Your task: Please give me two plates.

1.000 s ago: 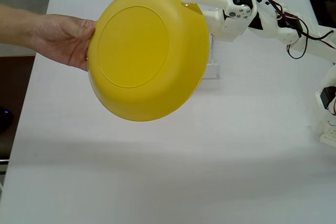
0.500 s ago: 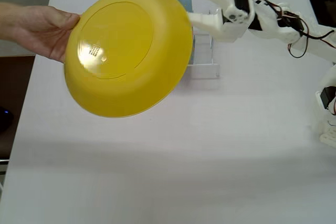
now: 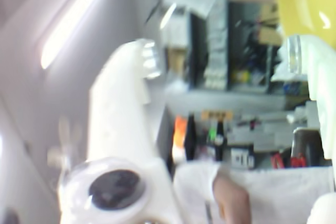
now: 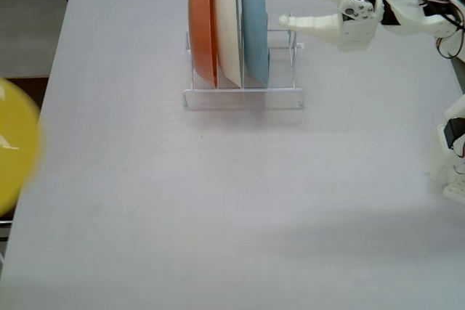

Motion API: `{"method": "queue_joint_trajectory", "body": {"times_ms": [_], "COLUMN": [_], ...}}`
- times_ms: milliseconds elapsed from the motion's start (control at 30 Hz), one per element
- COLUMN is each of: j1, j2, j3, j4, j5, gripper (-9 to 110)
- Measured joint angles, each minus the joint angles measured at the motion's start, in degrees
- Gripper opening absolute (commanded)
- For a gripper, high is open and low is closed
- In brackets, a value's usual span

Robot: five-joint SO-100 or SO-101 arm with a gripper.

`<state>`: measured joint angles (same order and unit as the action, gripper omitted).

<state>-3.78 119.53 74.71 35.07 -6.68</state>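
With the yellow plate [image 4: 14, 143] at the fixed view's left edge, the empty gripper [image 4: 283, 3], jaws apart, must next clamp the light blue plate [image 4: 255, 27] in the rack [image 4: 243, 96].

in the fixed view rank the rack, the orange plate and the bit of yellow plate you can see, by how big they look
1. Rack: widest, spanning all three standing plates.
2. Orange plate: seen edge-on, tall but narrow.
3. Yellow plate: only a blurred slice shows at the left edge.

The last two look close, so that order is unsure.
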Motion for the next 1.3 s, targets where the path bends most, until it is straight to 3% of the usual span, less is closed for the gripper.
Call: {"method": "queue_joint_trajectory", "body": {"times_ms": [167,233,633,1300], "j1": [2.37,3.43,18.37,36.39], "j2": [7.12,10.81,18.37,5.10], "j3": [9.14,14.15,27.69,26.81], "j4": [3.16,3.16,3.43,3.43], "j5": [3.34,4.22,3.96,-10.72], "gripper": [10,0,0,0]}}
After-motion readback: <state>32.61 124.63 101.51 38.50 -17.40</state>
